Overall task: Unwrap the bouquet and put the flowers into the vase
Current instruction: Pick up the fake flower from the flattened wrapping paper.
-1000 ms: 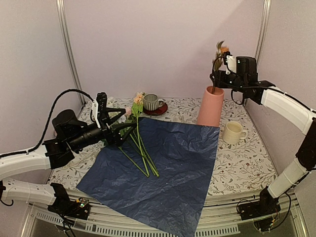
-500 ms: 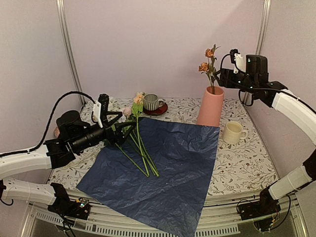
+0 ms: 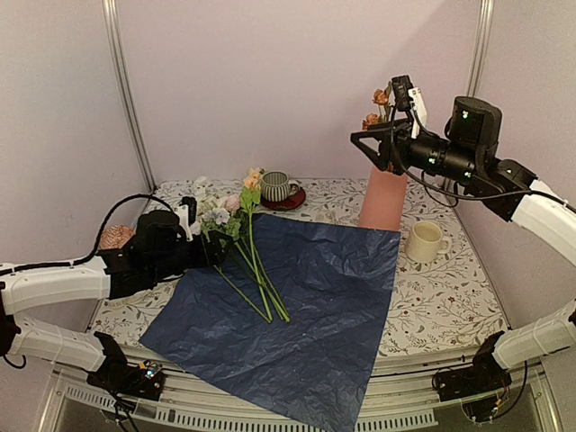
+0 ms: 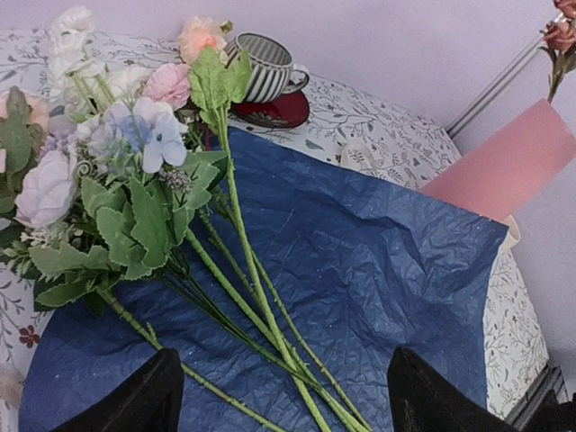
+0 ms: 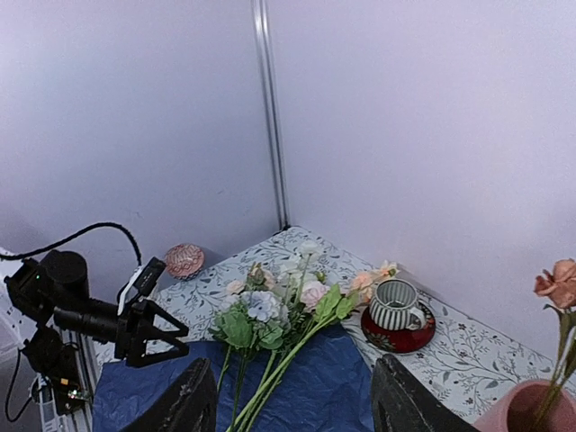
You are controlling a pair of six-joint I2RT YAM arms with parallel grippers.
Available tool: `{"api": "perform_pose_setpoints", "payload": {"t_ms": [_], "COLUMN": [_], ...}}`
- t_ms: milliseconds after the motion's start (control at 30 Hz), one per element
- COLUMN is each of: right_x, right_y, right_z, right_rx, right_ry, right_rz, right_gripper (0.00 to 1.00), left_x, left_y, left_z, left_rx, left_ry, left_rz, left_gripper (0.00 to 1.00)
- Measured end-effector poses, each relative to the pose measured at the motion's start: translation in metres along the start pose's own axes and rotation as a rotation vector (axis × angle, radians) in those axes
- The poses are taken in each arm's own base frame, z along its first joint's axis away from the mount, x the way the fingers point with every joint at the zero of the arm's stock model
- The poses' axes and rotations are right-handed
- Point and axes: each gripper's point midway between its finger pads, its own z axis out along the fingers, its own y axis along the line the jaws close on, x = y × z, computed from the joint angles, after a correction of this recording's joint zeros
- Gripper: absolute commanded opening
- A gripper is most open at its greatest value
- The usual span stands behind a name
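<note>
The blue paper [image 3: 306, 297] lies spread flat on the table, with no wrap left round the bouquet. The flowers [image 3: 243, 236] lie loose on the paper's far left corner, stems pointing toward me. My left gripper [image 3: 214, 248] is open and low beside them. In the left wrist view the green stems [image 4: 261, 297] run between its dark fingers [image 4: 144, 400]. The salmon-pink vase [image 3: 384, 198] stands at the back right and holds a peach flower [image 3: 380, 97]. My right gripper [image 3: 365, 148] hangs open and empty, high above the table to the left of the vase top.
A striped cup on a red saucer [image 3: 277, 187] stands just behind the flower heads. A cream mug [image 3: 425, 241] sits to the right of the vase. A pink patterned ball [image 3: 114, 236] lies at the table's left edge. The walls close in behind and at both sides.
The right gripper has left the peach flower in the vase, then drawn away and turned left. The left gripper has dropped down and back toward the stems, its jaws slightly narrower.
</note>
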Motion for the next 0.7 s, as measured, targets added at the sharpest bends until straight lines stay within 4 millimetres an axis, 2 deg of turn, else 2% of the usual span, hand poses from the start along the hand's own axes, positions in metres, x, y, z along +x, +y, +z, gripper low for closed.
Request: {"api": "perform_pose_setpoints", "payload": {"t_ms": [133,267,400,500,700], "right_x": [0.024,0.057,0.099,0.124,0.148], "right_y": [0.018,0.026,0.026,0.024,0.020], "right_z": [0.012,0.032,0.056,0.070,0.089], "right_rx": [-0.108,-0.180,-0.217,-0.230,-0.237], "right_ry": [0.019,0.059,0.131,0.169,0.179], "right_rz": [-0.015,-0.008,0.014,0.029,0.042], "right_gripper": [0.59,0.59,0.59,0.59,0.60], "left_x": [-0.001,0.006,0.023,0.033,0.042], "left_y": [0.008,0.024,0.046,0.055,0.067], "left_z": [0.001,0.005,0.012,0.015,0.019], "left_rx": [-0.030,-0.095,-0.184,-0.222,-0.268], "left_ry": [-0.010,0.001,0.050,0.079,0.102], "left_rz": [-0.083,-0.172,-0.219,-0.240,-0.293], "left_gripper": [0.75,0.70,0.67,0.65,0.62]}}
